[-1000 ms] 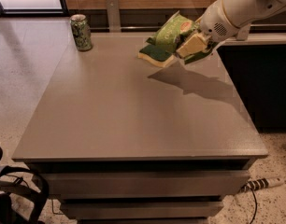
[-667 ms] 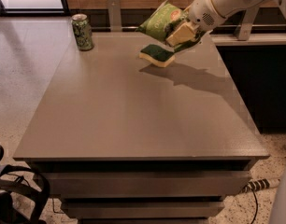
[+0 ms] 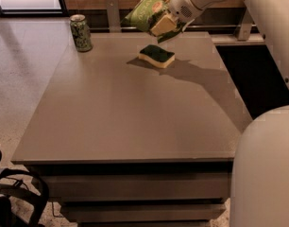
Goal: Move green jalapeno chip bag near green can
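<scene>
White glossy arm, thick rounded segments; wrist housing has small dotted grille. Gripper at 12 o'clock, cream-yellow fingers. Big rounded white body shell at 4 o'clock.

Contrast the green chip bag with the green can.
The green jalapeno chip bag hangs tilted in the air, held by the gripper above the far edge of the table; the green can stands upright on its far left corner. The bag is flat and crinkly, the can a rigid cylinder. Both are green.

claw holds the green jalapeno chip bag aloft over the table; green can stands at its far-left corner.
</scene>
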`<state>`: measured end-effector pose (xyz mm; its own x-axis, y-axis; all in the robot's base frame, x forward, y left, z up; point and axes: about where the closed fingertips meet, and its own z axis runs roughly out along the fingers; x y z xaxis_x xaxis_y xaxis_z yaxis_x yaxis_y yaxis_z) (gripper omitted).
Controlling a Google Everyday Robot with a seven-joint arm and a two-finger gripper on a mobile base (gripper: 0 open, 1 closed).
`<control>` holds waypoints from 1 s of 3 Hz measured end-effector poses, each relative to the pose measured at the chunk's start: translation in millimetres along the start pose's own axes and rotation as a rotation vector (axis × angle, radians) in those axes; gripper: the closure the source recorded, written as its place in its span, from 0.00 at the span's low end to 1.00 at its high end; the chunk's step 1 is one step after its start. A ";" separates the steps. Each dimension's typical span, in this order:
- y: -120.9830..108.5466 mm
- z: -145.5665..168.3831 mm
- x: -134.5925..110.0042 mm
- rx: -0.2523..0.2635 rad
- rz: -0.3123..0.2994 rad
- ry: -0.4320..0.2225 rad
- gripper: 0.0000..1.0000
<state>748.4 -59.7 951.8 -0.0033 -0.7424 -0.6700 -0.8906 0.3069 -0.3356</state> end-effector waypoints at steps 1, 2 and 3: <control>0.0 0.1 0.0 0.000 0.000 0.000 1.00; -5.3 19.2 5.2 -0.018 0.022 0.022 1.00; -18.1 64.3 12.7 -0.046 0.051 0.062 1.00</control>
<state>793.7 -36.4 906.8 -0.0764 -0.7624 -0.6425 -0.9084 0.3189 -0.2703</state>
